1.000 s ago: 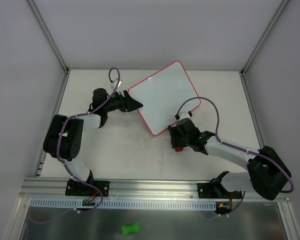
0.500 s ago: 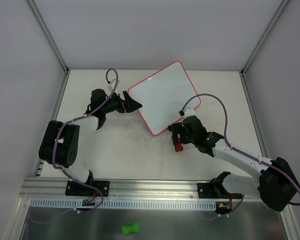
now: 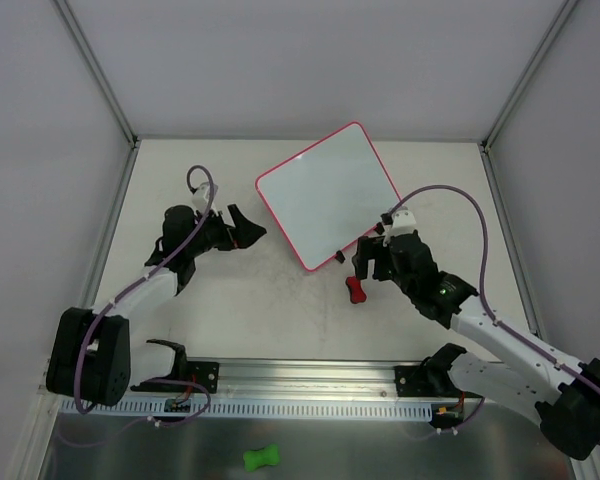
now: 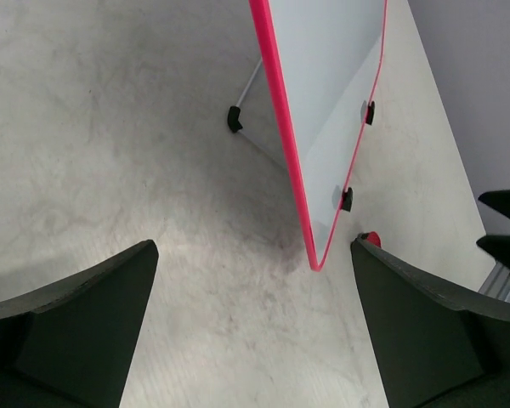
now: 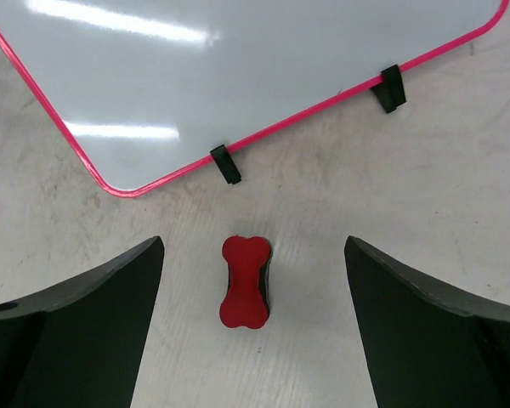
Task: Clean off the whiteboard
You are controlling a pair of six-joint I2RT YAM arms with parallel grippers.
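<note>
Now back from glossy pink-rimmed whiteboard: L fingers & R fingers, both spread, empty; red bone-shaped eraser loose.

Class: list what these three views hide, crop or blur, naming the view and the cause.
Left wrist view: the small red bone-shaped eraser is mostly behind a finger of the left claw.
Right wrist view: the top edge crops the far side of the flat white pink-framed whiteboard; glare could mask faint marks.
Top view: the whiteboard hides its prop.
</note>
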